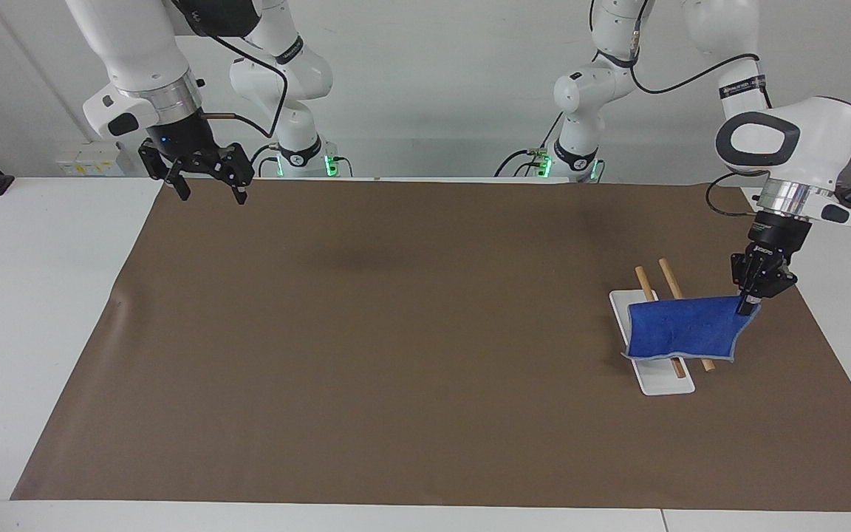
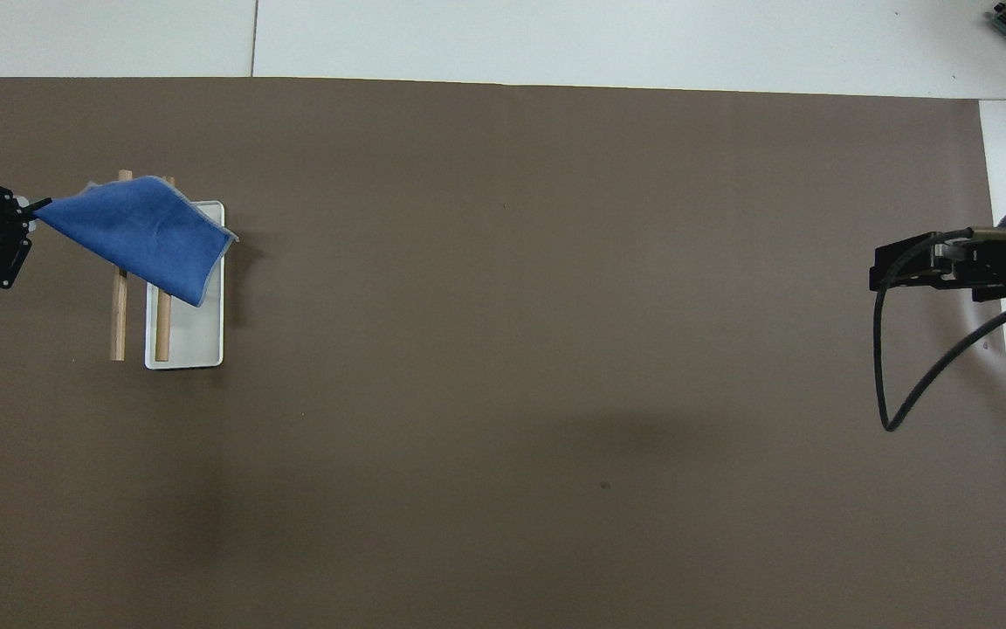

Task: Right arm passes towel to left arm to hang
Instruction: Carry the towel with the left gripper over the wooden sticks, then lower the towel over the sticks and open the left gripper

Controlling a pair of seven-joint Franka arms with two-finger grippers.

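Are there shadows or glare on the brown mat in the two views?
Facing view: soft dark patch on the mat, small shadow beside the white tray under the towel; no glare. Overhead view: faint shadow on the mat; lighting even.

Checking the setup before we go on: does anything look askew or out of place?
Only the towel: it drapes slantwise over the two wooden rods of the white-based rack, one corner pinched in the shut left gripper, so it hangs unevenly. The right gripper waits open at its own end of the brown mat.
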